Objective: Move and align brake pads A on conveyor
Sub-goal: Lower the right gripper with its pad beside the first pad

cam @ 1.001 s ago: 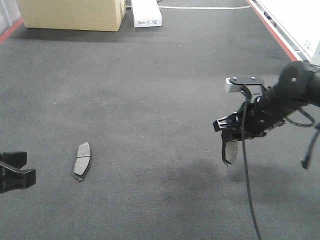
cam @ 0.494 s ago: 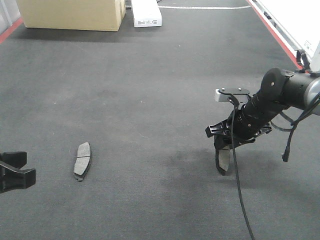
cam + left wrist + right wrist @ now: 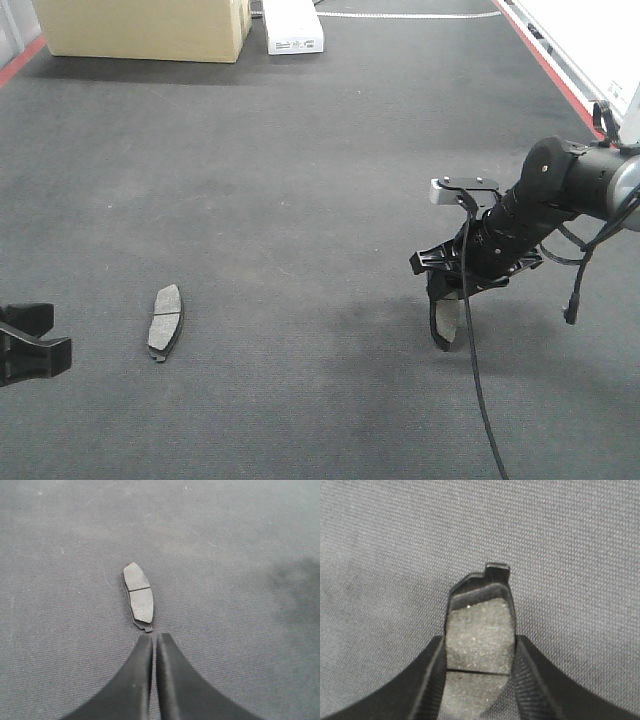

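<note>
**Right arm holds one pad, second pad lies flat on the belt**

I take the lying brake pad as my reference. It rests flat on the dark conveyor, friction face up, its cross groove showing at mid-length.

The left fingers hover well to the left of it, high above the belt. They are clenched together on nothing, with only a thin slit between them, and they are not touching the pad.

Well off to the right of that pad, the right fingers are grasping the held brake pad. One finger presses on each long edge. This pad stands on end, its backing-plate tab pointing down at the belt. From the front view it hangs very low over the fabric. I cannot tell whether its lower end touches.

Far beyond the lying pad, at the back of the belt, stand a cardboard box and a white box. A red edge strip runs along the far right side.
</note>
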